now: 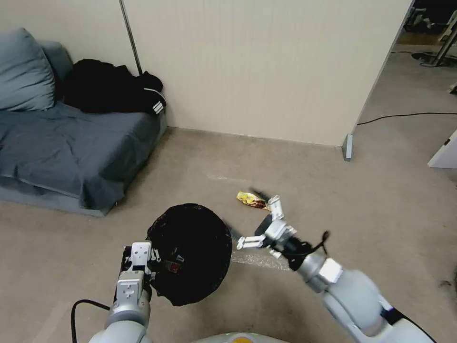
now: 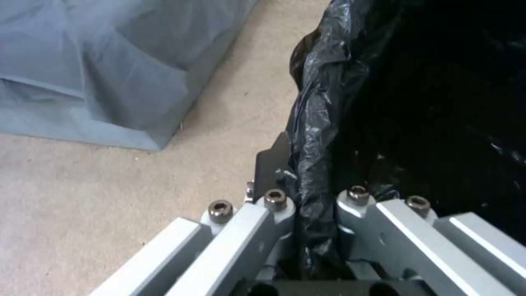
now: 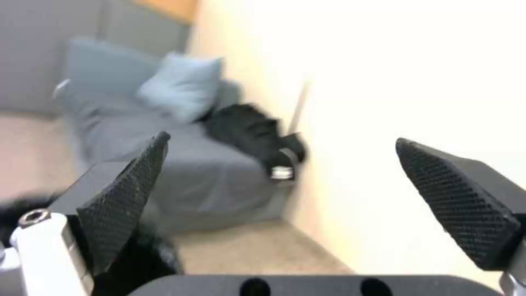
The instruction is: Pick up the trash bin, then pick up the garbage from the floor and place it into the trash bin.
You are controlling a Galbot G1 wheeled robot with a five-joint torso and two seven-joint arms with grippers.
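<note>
Head view shows a big grey sofa (image 1: pixel 62 143) at the upper left, on the tan floor (image 1: pixel 371 200). Low in the middle sits the trash bin (image 1: pixel 190 252), round and all black inside from its shiny bag, tipped toward the camera. The left gripper (image 1: pixel 143 264) pinches the bag-covered rim at the lower left. Right of the bin, the right gripper (image 1: pixel 259 224) is spread wide and holds nothing. Just above it lies a small yellow wrapper (image 1: pixel 251 200) on the floor.

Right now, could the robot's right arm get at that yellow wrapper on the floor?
Probably yes: the right gripper hangs open beside the yellow wrapper, with bare carpet between them and nothing in the way.
</note>
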